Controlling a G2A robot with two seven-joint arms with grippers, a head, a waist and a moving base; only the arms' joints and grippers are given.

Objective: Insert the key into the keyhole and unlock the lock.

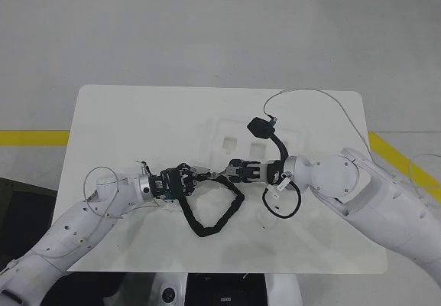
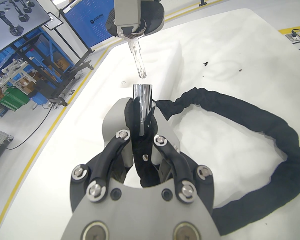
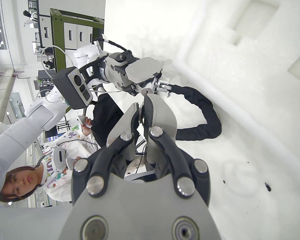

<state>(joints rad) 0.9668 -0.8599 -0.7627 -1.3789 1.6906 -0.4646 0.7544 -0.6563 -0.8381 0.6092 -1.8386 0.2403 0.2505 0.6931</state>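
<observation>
On the white table (image 1: 105, 115), seen from above, the two arms meet nose to nose near the middle. The left gripper (image 1: 192, 177) is clamped on the chain lock (image 1: 212, 222), whose black fabric-covered loop droops toward the table's near edge. The right gripper (image 1: 232, 172) faces it and pinches the key (image 1: 218, 174), which points at the left gripper. Beyond both, a white foam tray (image 1: 235, 134) with rectangular recesses lies on the table.

In the left wrist view, the left gripper (image 2: 141, 106) has its fingers closed tight on the black-sleeved end of the lock, and the chrome lock cylinder (image 2: 142, 96) juts out past the fingertips. The key (image 2: 137, 56) hangs blade-first just over the cylinder's open end – close, roughly in line, but with a small gap; it is not in the keyhole. The right gripper (image 2: 130, 23) grips the key by its bow. The chain lock's sleeve (image 2: 265, 136) curves away in a wide loop resting on the table.

In the right wrist view, the right gripper (image 3: 140, 108) shows its fingers pressed together on the key's bow; the blade is hidden behind them. Straight ahead, the round face of the lock cylinder (image 3: 146, 91) looks back from the left gripper – just beyond the fingertips. The black chain runs off beside the foam tray (image 3: 240, 51).
</observation>
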